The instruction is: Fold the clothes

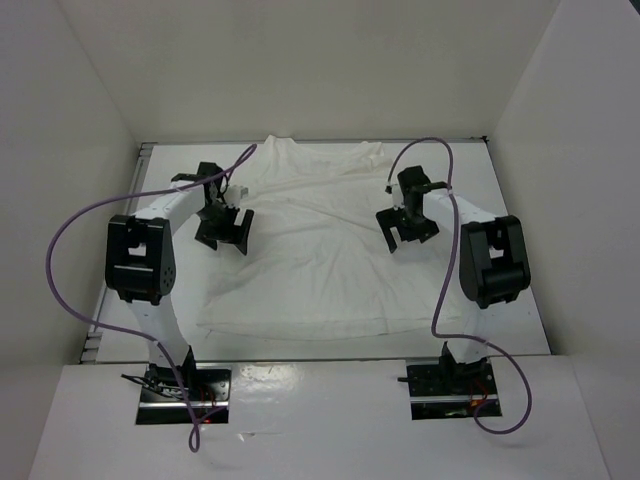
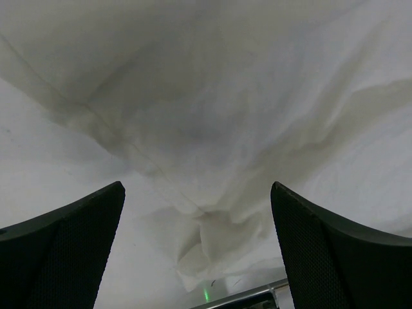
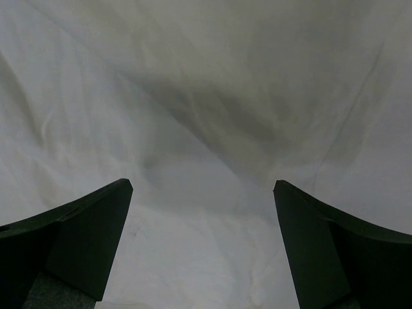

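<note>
Below, the clothes (image 1: pixel 320 265) lie flat — left pincer (image 1: pixel 224 232) and right pincer (image 1: pixel 405 230) above, both splayed.

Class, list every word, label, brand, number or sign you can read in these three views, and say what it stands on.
No text can be read in any view.
The white garment: plain, no print or label legible.
The left hand and right hand: black, no marking legible.
</note>
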